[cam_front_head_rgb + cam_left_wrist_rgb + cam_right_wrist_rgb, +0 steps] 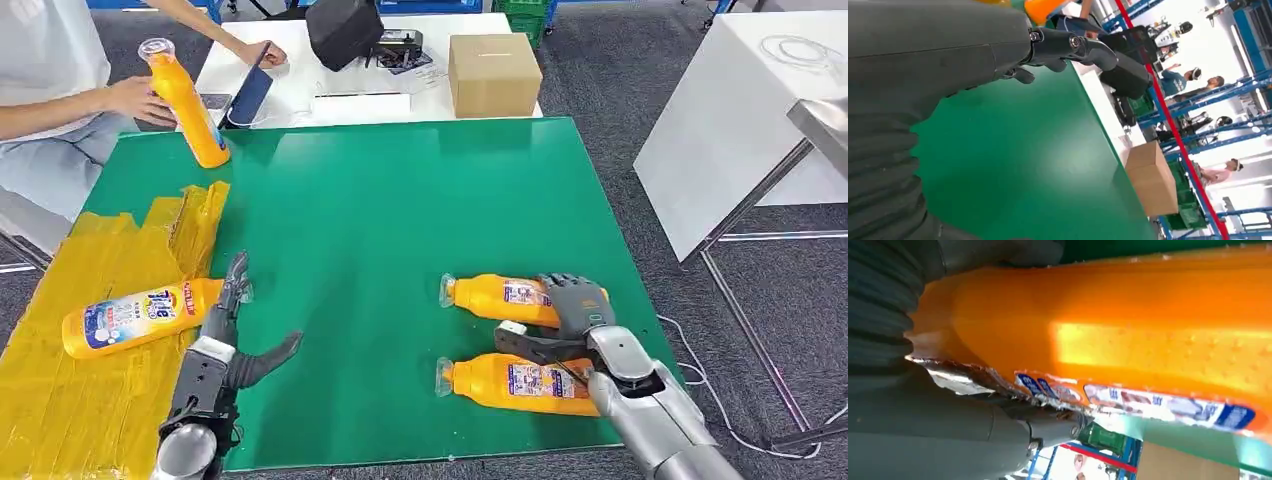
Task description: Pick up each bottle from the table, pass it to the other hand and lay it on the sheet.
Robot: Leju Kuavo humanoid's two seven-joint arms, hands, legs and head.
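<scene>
On the yellow sheet (90, 400) at about eight o'clock of the green table (380, 220), one orange detergent bottle (140, 316) is already lying on its side, so we are counting one bottle as delivered. Beside its neck end our left hand (232, 335) is resting over the green surface with fingers spread and nothing in them; the left wrist view is showing the same hand (1058, 47) holding nothing above bare green. Toward four o'clock two more orange bottles are lying on the table, well apart from the sheet: the farther bottle (500, 297) and the nearer bottle (515, 385). Our right hand (570, 310) is sitting on the base end of the farther bottle, fingers draped over it; in the right wrist view the orange body (1128, 340) is pressing close against the hand (948, 430), so we are judging that a grip is being taken, though the bottle is not yet lifted. At eleven o'clock a person's hand (135, 100) is holding a fourth orange bottle (185, 105) upright at the table edge. By our reckoning we are beginning the second bottle: lift, hand-over and laying down are all remaining, and then the same for the nearer bottle and perhaps the fourth.
</scene>
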